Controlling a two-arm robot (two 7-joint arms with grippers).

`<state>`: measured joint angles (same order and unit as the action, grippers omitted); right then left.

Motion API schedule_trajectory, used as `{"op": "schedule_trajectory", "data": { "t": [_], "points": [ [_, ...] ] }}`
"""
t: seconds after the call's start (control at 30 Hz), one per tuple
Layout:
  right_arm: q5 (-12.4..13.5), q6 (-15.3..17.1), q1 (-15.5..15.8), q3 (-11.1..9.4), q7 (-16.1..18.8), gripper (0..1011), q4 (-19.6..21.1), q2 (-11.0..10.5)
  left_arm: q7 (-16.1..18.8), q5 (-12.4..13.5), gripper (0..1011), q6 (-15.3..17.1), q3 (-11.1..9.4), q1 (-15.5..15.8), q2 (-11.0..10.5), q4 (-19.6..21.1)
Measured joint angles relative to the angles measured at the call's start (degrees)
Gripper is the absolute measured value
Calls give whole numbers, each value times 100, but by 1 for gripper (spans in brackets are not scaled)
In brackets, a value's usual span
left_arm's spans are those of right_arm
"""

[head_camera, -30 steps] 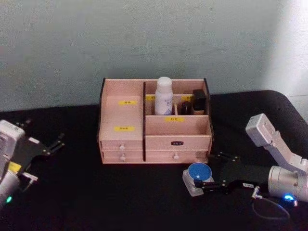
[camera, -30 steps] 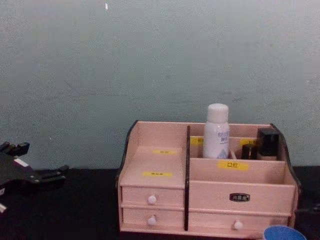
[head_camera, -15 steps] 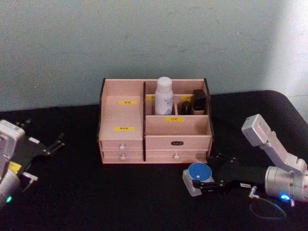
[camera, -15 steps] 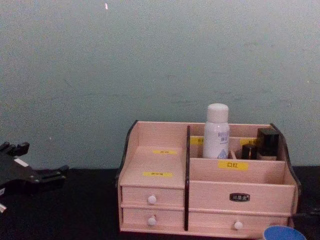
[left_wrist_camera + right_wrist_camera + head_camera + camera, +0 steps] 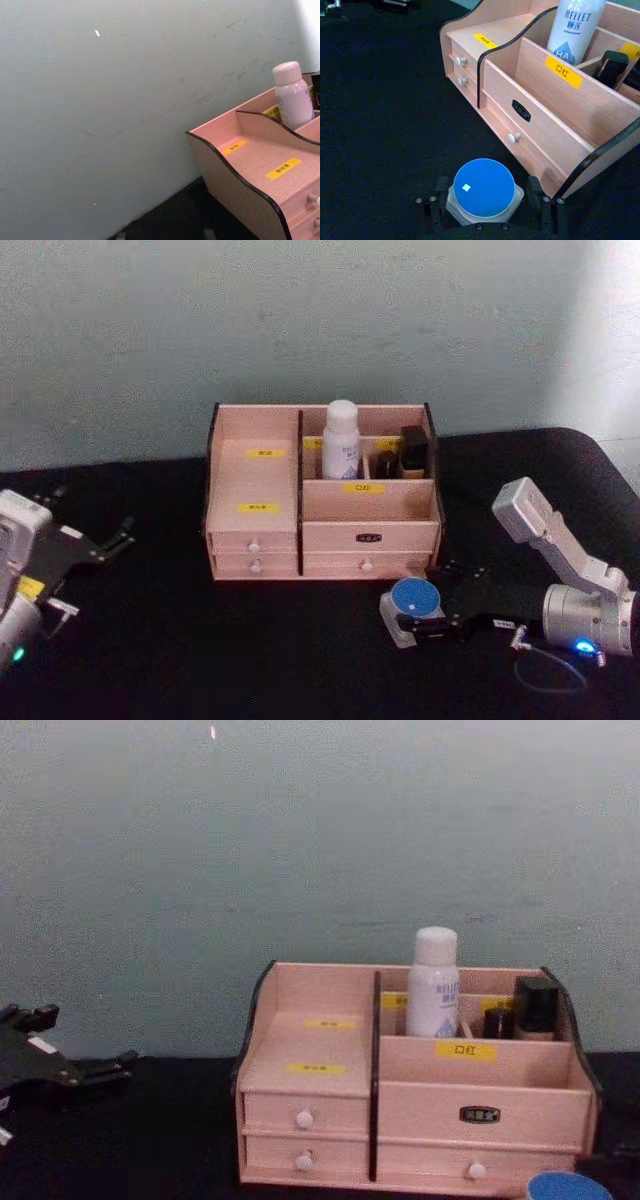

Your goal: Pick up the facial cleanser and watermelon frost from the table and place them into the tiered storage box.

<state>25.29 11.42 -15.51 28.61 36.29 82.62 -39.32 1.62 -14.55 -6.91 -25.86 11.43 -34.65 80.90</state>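
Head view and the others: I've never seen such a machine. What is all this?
A two-armed robot works at a black table. The head view looks down, the chest view looks across, and each wrist view rides on an arm. The tiered storage box stands in the middle; the facial cleanser stands in a rear compartment near small black containers. The right gripper is at the watermelon frost, a blue-lidded jar on the table before the box. The left gripper rests at the left, fingers open, holding nothing.
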Motion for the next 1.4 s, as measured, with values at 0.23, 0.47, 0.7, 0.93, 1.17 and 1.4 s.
{"op": "schedule_trajectory", "data": {
  "t": [0.23,0.47,0.7,0.93,1.17,1.4],
  "points": [
    [-5,46,-19,18,0,1000,-25,14,0,0,1001,0,0,0,0,0],
    [30,89,-39,29,6,1000,-57,31,0,0,1001,0,0,0,0,0],
    [67,123,-37,18,-25,1000,-54,38,0,0,1001,0,0,0,0,0],
    [68,123,-34,15,-26,1000,-50,38,0,0,1001,0,0,0,0,0],
    [66,119,-30,14,-25,1000,-46,35,0,0,1001,0,0,0,0,0],
    [65,115,-29,14,-23,1000,-43,32,0,0,1001,0,0,0,0,0]
  ]
}}
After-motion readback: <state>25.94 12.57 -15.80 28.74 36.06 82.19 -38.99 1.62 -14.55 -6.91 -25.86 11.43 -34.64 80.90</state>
